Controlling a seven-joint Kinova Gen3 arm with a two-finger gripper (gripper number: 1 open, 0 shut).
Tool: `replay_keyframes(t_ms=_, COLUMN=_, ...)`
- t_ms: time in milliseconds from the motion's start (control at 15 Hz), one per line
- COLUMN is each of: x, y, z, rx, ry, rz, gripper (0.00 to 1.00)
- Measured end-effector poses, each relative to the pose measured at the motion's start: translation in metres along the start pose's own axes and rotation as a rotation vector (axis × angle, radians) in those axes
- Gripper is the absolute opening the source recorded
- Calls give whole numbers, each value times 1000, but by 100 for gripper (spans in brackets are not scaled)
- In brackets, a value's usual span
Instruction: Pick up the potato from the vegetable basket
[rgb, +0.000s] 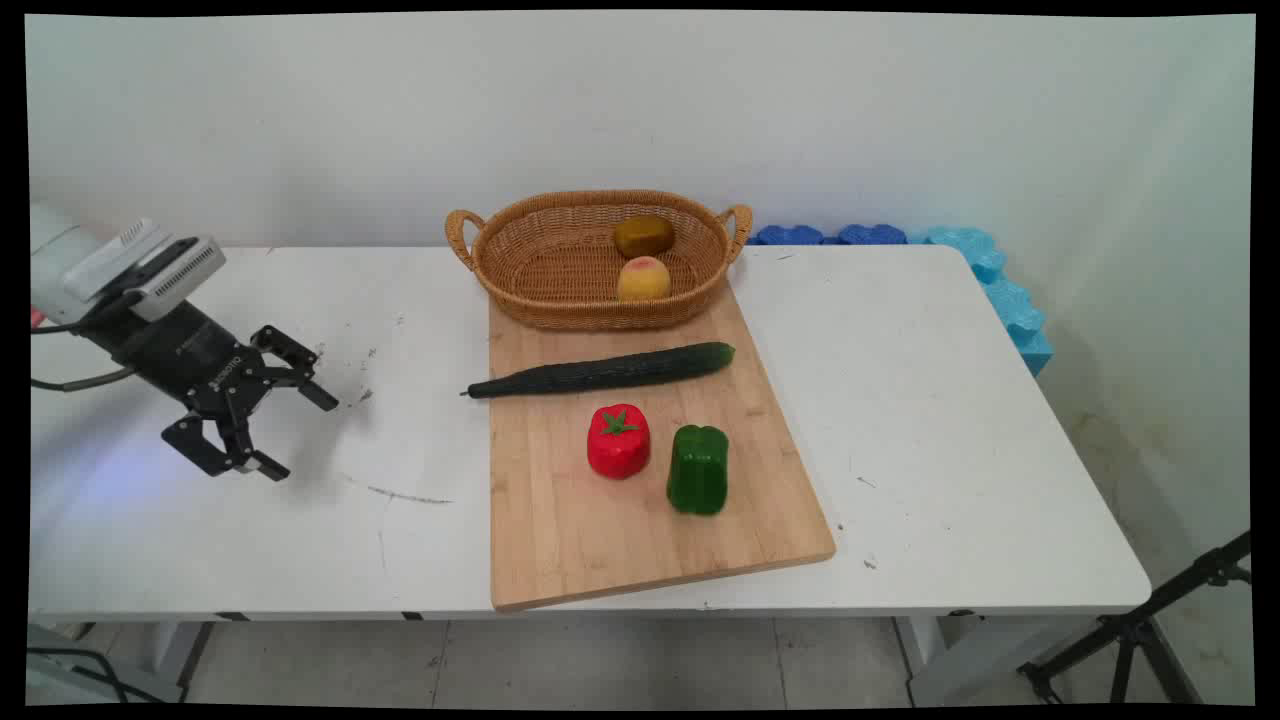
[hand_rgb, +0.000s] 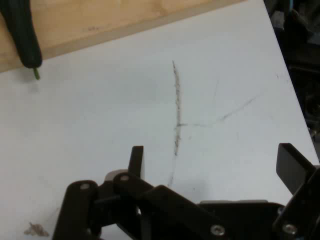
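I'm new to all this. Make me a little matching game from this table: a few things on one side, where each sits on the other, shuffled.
Things:
1. cucumber
2. peach
3. green pepper
4. gripper

Places:
A. inside the basket
B. over bare table, left of the cutting board, its jaws open
C. across the board, its stem end past the left edge
D. on the board, right of the red pepper

Pairs: 1-C, 2-A, 3-D, 4-B
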Motion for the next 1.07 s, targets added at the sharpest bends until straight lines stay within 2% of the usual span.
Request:
replay_keyframes(t_ms=200, x=9, y=-4, z=1, rx=19, ry=8, rz=-28, gripper=100)
replay_keyframes(t_ms=400, x=25, y=-15, z=3, rx=54, ry=11, rz=-73, gripper=100)
replay_keyframes(t_ms=733, x=62, y=-44, z=10, rx=140, ry=10, rz=-151, gripper=100)
replay_keyframes(t_ms=1067, x=107, y=-83, z=20, rx=244, ry=6, rz=-205, gripper=100)
